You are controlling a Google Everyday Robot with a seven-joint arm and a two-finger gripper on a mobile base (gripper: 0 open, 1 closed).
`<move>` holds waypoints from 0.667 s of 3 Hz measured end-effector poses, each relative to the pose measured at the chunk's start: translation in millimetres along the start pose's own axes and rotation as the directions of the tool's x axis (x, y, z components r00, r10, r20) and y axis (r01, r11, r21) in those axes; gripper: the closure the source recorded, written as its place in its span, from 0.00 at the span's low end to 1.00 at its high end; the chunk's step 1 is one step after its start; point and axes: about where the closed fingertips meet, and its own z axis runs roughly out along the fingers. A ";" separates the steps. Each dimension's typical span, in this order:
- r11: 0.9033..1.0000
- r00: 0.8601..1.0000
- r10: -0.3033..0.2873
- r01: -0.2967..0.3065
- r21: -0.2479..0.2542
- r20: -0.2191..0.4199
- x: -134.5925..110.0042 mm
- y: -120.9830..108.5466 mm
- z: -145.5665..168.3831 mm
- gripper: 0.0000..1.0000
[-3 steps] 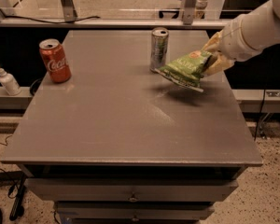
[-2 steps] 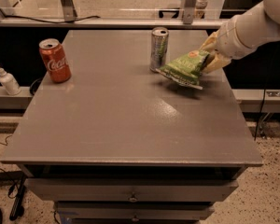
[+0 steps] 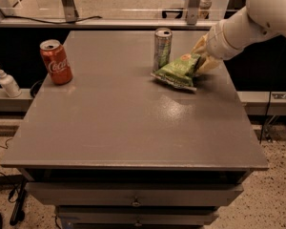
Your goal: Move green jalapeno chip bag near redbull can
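Note:
The green jalapeno chip bag (image 3: 178, 71) is a crumpled light-green foil bag with a small red-orange logo. It lies low at the table's far right, just right of the redbull can (image 3: 162, 49), a tall slim silver can standing upright. My gripper (image 3: 200, 57) reaches in from the upper right on a white arm and is shut on the bag's right end. The bag's left crimped edge rests at or just above the tabletop, close to the can's base.
A red Coca-Cola can (image 3: 56, 61) stands at the far left of the grey table (image 3: 124, 128). A small white pump bottle (image 3: 8, 81) sits on a ledge left of the table. Drawers are below the front edge.
The gripper has lowered the bag slightly toward the tabletop beside the redbull can. The cans have not moved.

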 end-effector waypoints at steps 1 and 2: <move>1.000 1.000 -0.022 0.022 -0.020 0.020 -6.5 -1.3 14.3 1.00; 0.999 0.999 -0.027 0.027 -0.029 0.024 -8.8 -1.4 18.7 0.83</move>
